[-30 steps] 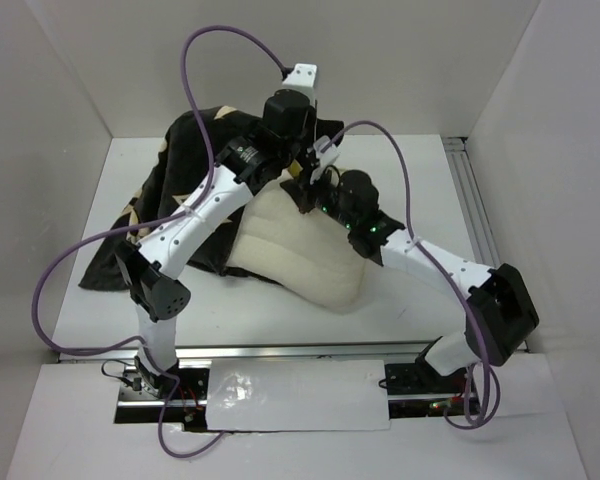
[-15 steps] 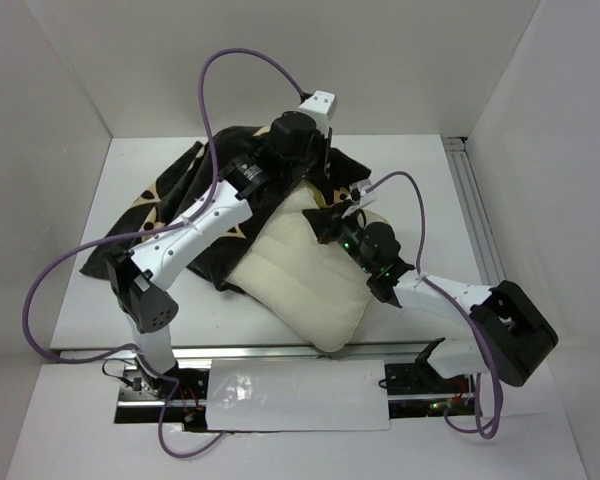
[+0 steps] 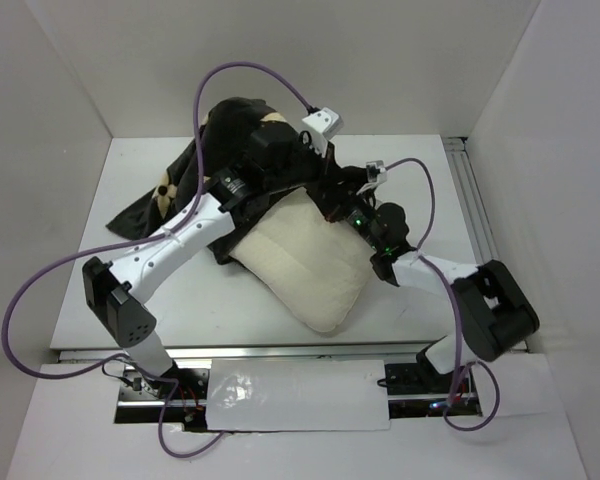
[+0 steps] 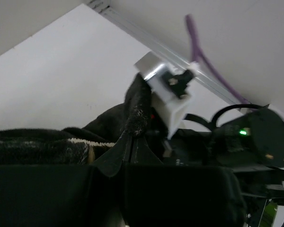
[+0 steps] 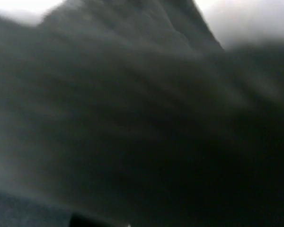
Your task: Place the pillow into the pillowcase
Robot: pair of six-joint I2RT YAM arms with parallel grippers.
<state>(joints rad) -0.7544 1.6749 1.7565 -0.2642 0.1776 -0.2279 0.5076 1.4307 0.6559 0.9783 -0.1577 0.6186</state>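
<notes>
I've drawn the pillowcase (image 3: 235, 115) sideways, left gripper (image 4: 131, 142) pinched on its edge, likely opening its mouth over the pillow (image 3: 310, 270); right gripper (image 3: 334, 196) sits buried in cloth, grip untellable.

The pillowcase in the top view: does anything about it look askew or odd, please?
Yes. The pillowcase is bunched into a raised hump at the far end of the pillow, with one flap trailing flat to the left. The pillow lies diagonally and almost wholly bare. The right wrist view shows only blurred dark fabric.
</notes>
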